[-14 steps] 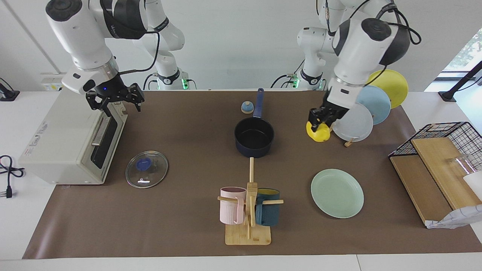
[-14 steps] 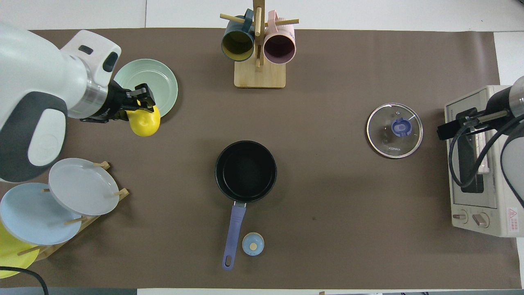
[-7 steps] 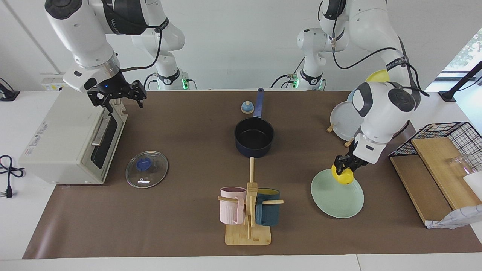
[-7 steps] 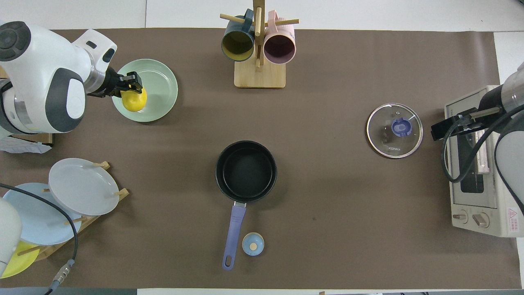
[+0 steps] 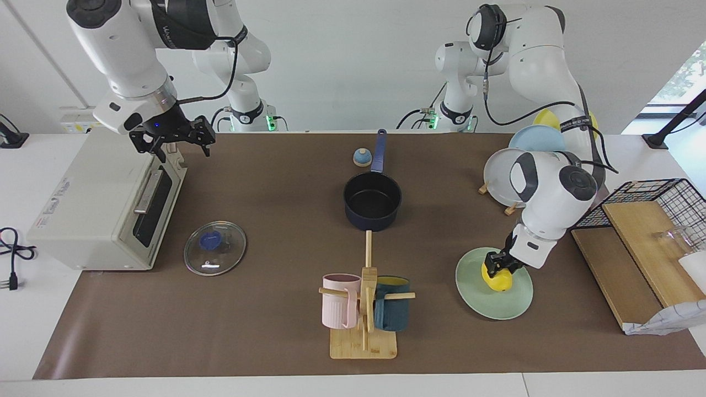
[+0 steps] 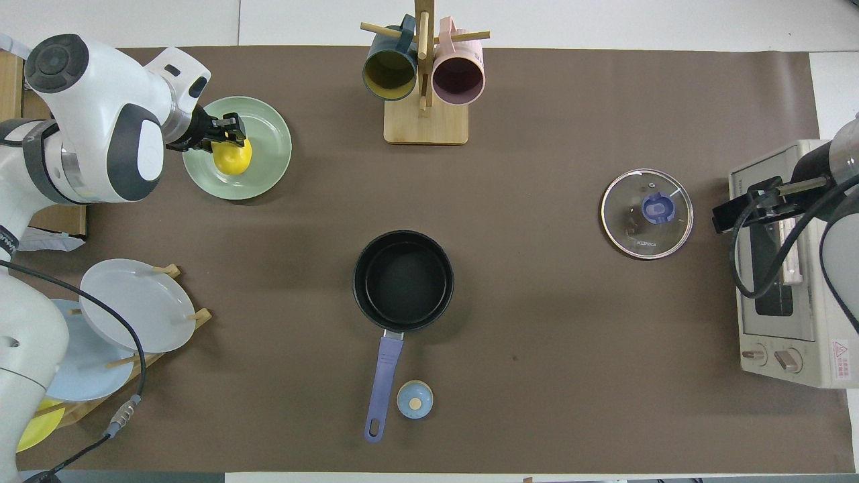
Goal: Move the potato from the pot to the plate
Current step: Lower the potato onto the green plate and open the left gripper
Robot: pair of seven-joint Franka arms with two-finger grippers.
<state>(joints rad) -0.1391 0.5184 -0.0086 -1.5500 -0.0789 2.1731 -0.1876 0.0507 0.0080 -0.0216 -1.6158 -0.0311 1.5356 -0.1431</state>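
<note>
The yellow potato is down on the middle of the mint-green plate, at the left arm's end of the table. My left gripper is shut on the potato's top; whether the potato rests its weight on the plate I cannot tell. In the overhead view the left gripper holds the potato over the plate. The dark blue pot stands empty mid-table, its handle pointing toward the robots; it also shows in the overhead view. My right gripper hangs open and empty over the toaster oven.
A toaster oven stands at the right arm's end, with a glass lid beside it. A mug rack stands farther out than the pot. A plate rack, a wire basket and wooden boards stand near the left arm.
My left gripper has carried the potato from beside the plate rack out over the mint-green plate and lowered it to the plate's middle. The right gripper has barely moved.
</note>
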